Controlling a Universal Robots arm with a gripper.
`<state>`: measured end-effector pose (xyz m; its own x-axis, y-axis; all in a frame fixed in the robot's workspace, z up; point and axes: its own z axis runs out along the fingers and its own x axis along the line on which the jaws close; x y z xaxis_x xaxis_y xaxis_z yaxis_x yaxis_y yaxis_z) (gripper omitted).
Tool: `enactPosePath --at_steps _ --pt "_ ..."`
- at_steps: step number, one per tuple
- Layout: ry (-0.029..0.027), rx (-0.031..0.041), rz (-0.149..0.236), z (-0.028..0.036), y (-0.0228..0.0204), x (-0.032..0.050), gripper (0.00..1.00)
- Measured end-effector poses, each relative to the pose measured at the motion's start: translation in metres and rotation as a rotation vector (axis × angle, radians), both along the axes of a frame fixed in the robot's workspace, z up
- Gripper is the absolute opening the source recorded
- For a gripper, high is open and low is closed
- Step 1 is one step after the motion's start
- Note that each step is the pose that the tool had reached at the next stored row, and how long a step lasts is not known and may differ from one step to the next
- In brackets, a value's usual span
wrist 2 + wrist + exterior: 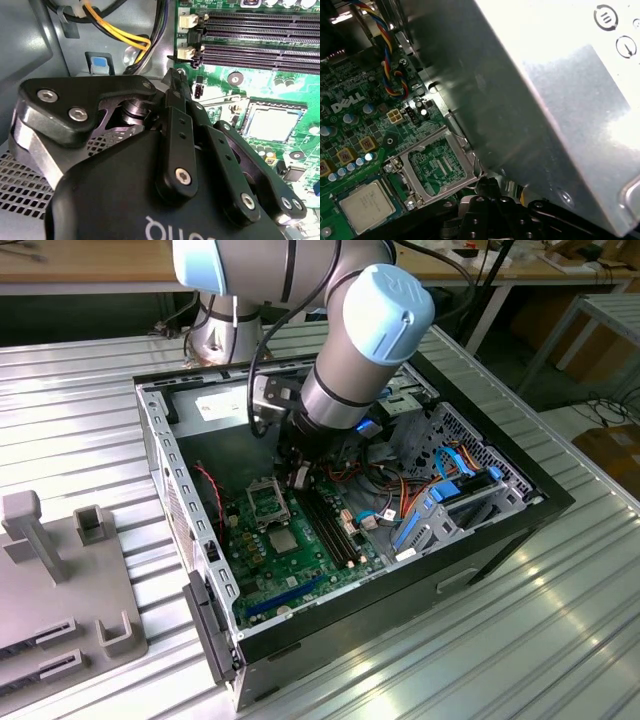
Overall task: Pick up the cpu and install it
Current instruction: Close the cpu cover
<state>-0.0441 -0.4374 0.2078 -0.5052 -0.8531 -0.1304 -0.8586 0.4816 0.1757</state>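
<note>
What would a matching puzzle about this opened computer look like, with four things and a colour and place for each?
Things:
1. cpu
2. claw
3. flat cables
4. stand

Descriptions:
A. blue, at the exterior view's right end of the case
B. grey, on the table outside the case
C. pale silvery-beige, flat on the green board
D. black, hanging over the green board inside the case

Pairs: 1-C, 2-D, 3-A, 4-B
</note>
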Motion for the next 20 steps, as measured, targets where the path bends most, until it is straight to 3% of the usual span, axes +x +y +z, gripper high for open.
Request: enactPosePath --at_steps 5,14,18,20 --pt "-0.0001 -0.0213 0.012 0.0048 -0.0001 0.0000 0.11" --pt "-0.0001 -0.0347 0.024 0.0122 0.0000 0.0000 0.11" --pt "0.0001 -0.0523 0.029 0.0161 -0.0001 0.0000 0.11" --pt "0.0002 -0.0550 0.031 0.0178 -0.0001 0.0000 0.11"
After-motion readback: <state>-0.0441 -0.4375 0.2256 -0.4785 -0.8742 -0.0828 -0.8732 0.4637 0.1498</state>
